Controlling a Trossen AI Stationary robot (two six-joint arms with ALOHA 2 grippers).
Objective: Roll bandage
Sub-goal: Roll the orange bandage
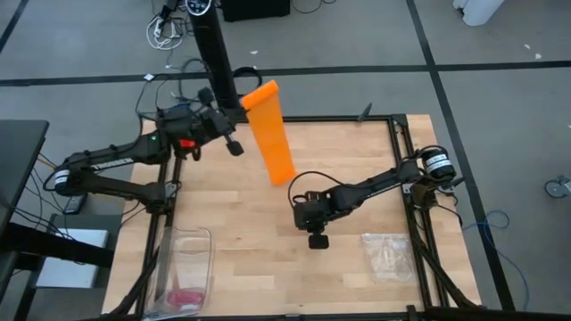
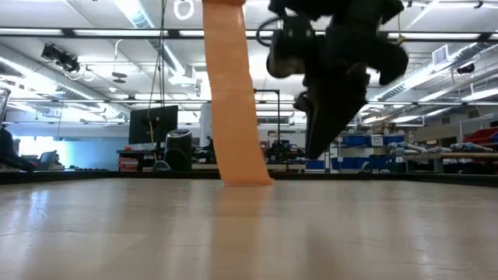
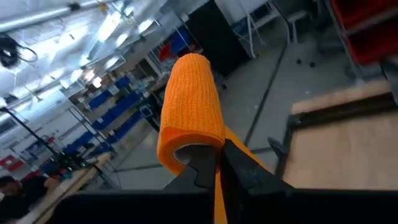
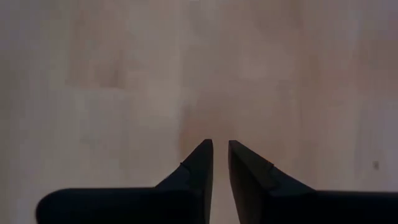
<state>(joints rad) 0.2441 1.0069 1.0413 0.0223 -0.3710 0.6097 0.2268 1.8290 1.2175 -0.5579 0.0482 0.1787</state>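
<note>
I hold the bright orange stretchy bandage (image 1: 270, 132) up high by its top end.

My left claw (image 3: 216, 163) is pinched tight on the folded top of the strip, raised over the far edge of the wooden desk (image 1: 232, 209), so the band hangs straight with its lower end at the desk surface, free of twists and ready to roll, I judge. My right claw (image 1: 318, 239) hovers just beside that lower end, holding nothing, its fingers (image 4: 198, 163) a narrow slit apart.

The left gripper (image 3: 214, 163) pinches the orange bandage (image 3: 189, 109), its end curling over the closed fingertips (image 3: 239, 163).
</note>
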